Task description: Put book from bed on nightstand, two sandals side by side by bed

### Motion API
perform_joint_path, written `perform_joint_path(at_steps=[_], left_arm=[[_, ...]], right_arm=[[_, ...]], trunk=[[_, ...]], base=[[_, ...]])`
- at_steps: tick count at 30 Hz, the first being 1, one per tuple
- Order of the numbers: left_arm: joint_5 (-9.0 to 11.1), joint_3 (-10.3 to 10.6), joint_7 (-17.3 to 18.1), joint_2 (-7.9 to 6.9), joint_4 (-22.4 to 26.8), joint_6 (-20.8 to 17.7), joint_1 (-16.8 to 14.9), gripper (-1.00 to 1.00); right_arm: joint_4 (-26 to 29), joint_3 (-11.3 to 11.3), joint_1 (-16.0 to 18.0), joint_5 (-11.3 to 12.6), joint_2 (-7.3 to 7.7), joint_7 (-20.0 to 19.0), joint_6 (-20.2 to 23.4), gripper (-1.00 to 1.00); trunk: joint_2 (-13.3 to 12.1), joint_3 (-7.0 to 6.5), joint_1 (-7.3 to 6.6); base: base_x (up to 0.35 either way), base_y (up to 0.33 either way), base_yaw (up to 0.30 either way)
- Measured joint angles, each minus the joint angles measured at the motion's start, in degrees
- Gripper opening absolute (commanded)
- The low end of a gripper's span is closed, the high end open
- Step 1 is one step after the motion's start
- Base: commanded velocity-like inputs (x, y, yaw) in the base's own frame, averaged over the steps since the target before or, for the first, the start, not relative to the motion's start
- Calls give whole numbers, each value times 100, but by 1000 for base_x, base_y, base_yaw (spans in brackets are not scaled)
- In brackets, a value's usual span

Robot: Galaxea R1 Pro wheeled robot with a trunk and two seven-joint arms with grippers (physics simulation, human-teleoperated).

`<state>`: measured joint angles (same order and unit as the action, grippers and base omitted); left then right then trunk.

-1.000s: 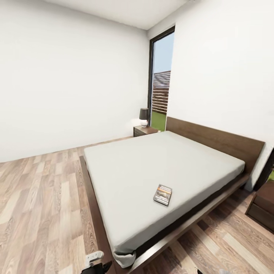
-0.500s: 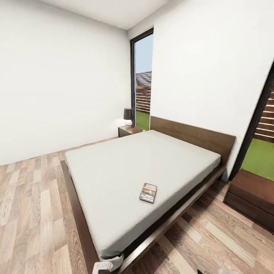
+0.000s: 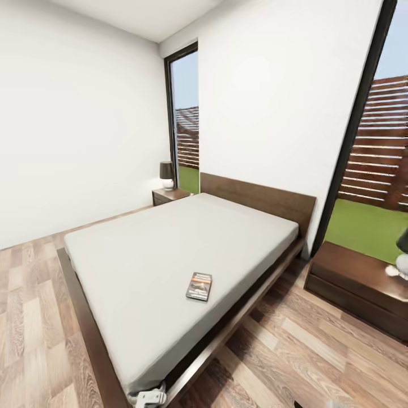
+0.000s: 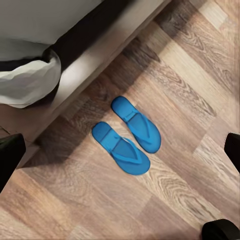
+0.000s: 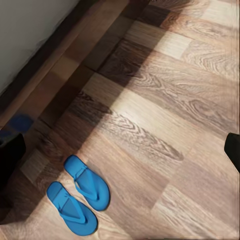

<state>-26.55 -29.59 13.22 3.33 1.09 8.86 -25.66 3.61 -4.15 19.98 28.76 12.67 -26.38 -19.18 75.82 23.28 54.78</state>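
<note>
1. Across the bedroom, head view: the bed runs corner-on from the lower edge toward the headboard. The book lies flat on the grey mattress near the side edge facing the near nightstand, so that one looks the handier drop-off. A second nightstand with a lamp stands at the far side, beside the tall window.
2. Left wrist view: the two sandals lie on the plank floor close to the bed frame, parallel, edges almost touching, toes pointing the same way. Judged from this, the sandal part looks done. Dark fingertips sit at opposite edges of the picture, spread wide, nothing between them.
3. Right wrist view: same pair, seen from farther off, just beside the frame. Fingers likewise stand wide apart and empty. The book remains to be fetched.
</note>
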Motion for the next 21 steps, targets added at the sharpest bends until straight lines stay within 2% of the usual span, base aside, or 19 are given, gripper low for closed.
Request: perform_joint_path(at_steps=[13, 21], left_arm=[[0, 1, -2, 3, 0, 0, 0, 100], [0, -2, -1, 106, 0, 0, 0, 100]], right_arm=[[0, 1, 1, 0, -2, -1, 0, 100], [0, 1, 0, 0, 0, -2, 0, 100]], trunk=[[0, 0, 0], [0, 0, 0]], base=[[0, 0, -285], [0, -51, -285]])
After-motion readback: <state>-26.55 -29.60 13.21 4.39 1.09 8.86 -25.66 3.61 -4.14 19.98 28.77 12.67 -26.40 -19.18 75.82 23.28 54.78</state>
